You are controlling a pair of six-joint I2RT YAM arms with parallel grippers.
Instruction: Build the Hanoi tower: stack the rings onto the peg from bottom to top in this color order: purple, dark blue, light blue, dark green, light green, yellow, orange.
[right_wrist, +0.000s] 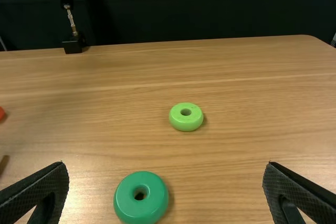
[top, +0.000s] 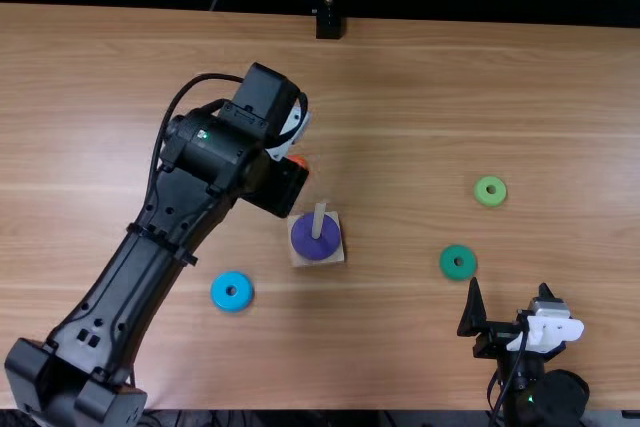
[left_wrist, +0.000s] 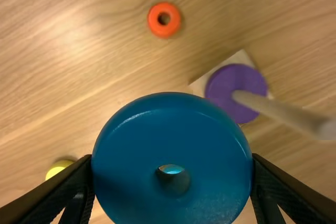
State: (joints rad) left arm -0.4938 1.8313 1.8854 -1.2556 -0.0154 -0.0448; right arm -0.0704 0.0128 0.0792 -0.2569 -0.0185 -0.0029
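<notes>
**One ring seated, one ring gripped**

The light blue ring [top: 232,303] lies on my bench [top: 400,97]. My left gripper [top: 277,187] has its jaws closed on the dark blue ring [left_wrist: 173,119]; the yellow ring [left_wrist: 56,169] shows partly behind one jaw. The orange ring [left_wrist: 155,24] lies beyond the peg [top: 318,220], which carries the purple ring [top: 306,246]. Then: dark green ring [top: 459,274], light green ring [top: 481,193], right gripper [top: 510,285], jaws wide.
</notes>
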